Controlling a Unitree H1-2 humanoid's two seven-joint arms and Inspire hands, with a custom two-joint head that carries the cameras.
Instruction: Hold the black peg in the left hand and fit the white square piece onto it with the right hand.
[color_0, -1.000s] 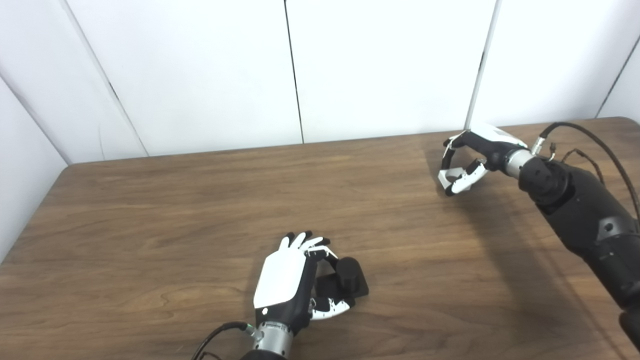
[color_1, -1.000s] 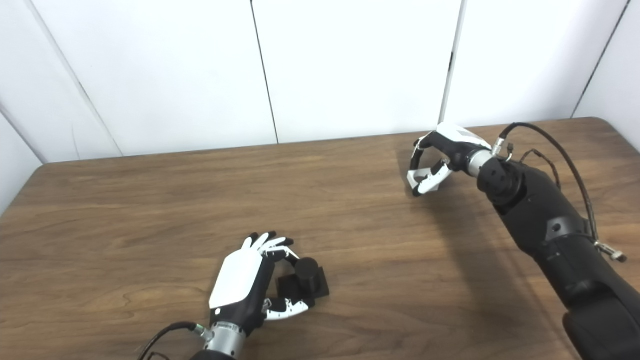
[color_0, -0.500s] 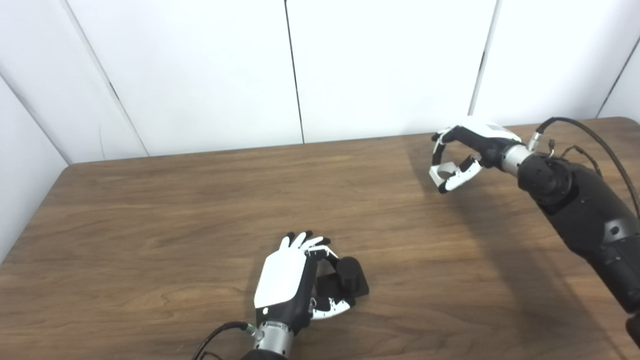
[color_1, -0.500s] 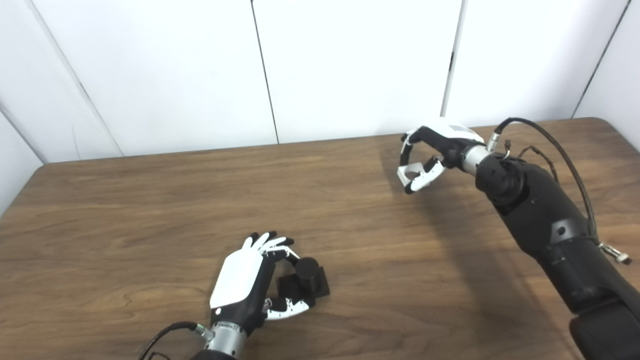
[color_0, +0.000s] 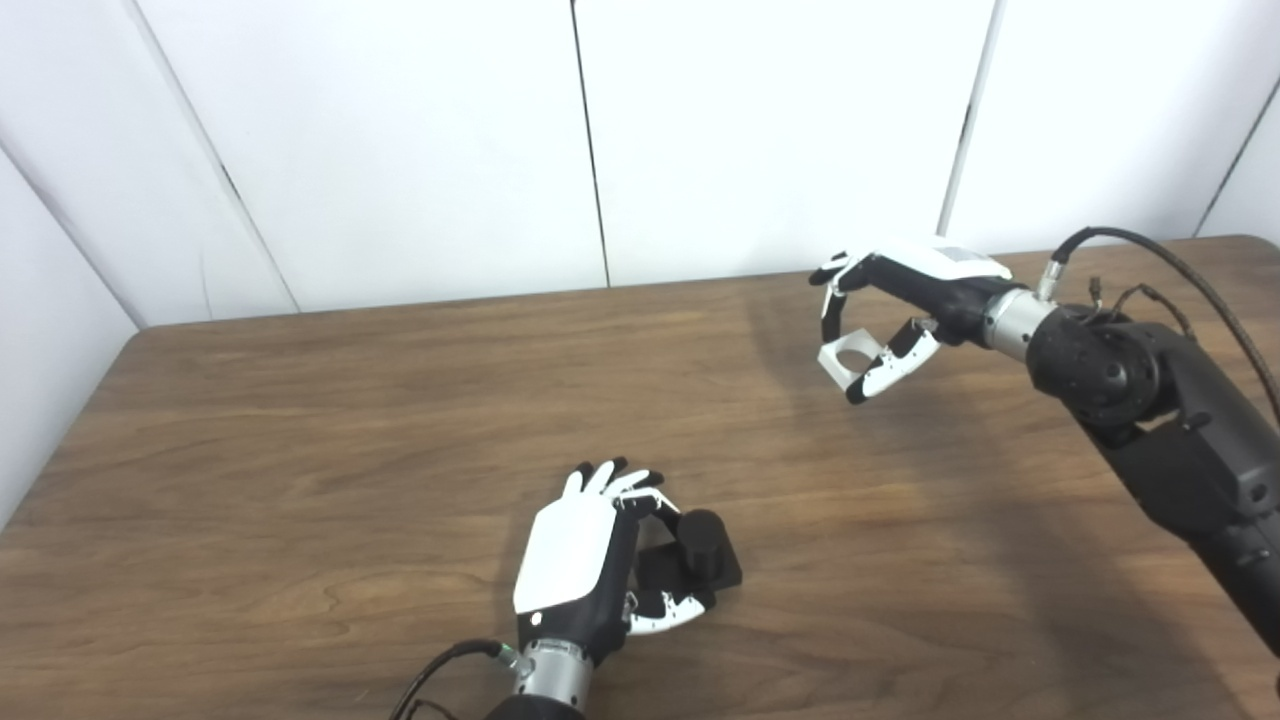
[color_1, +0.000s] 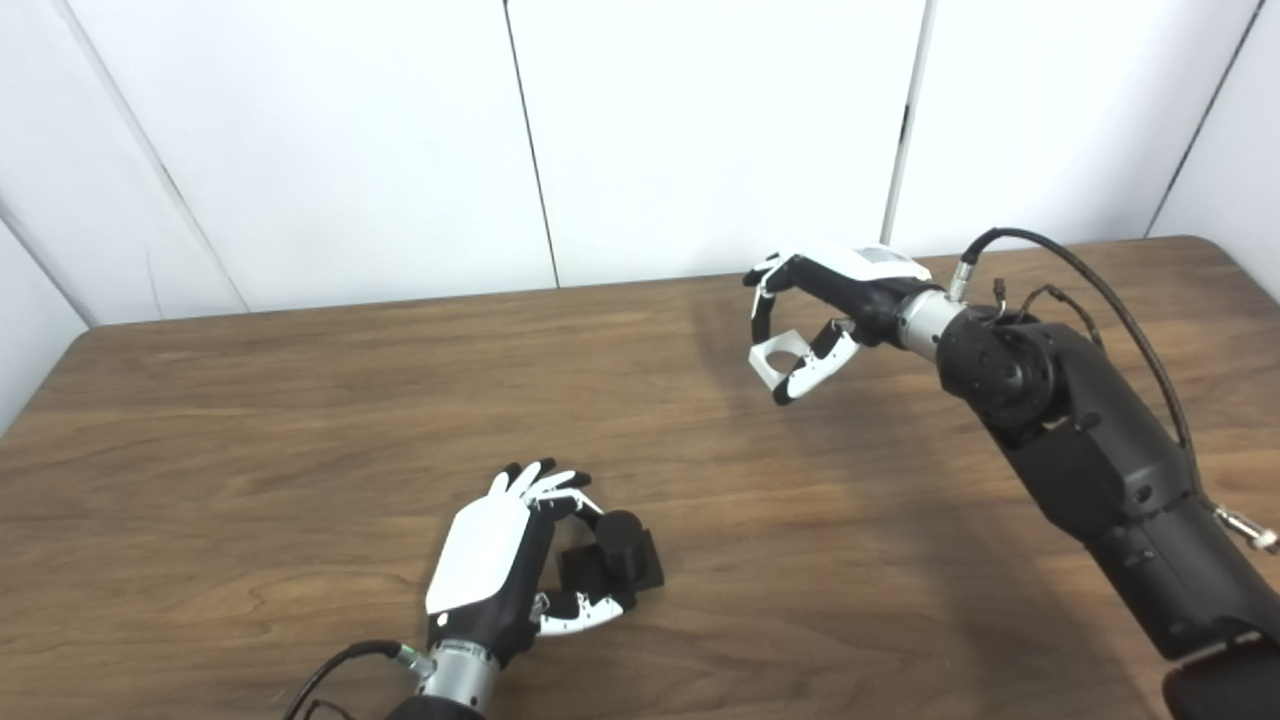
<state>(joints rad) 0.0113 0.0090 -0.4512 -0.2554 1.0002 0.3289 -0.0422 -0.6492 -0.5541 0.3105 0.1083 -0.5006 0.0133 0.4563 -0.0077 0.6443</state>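
Observation:
The black peg (color_0: 700, 540), a round post on a square base, rests on the wooden table (color_0: 300, 420) near the front middle. My left hand (color_0: 590, 555) is closed around its base from the left side, back of the hand up. The white square piece (color_0: 845, 355), with a round hole through it, is pinched between the thumb and fingers of my right hand (color_0: 885, 310), held in the air over the far right part of the table, well away from the peg.
White wall panels (color_0: 760, 130) stand behind the table's far edge. A black cable (color_0: 1190, 270) loops over my right forearm. The table's left corner (color_0: 135, 335) lies at the far left.
My right hand has carried the white square piece leftward and a little higher. The left hand and peg have stayed where they were.

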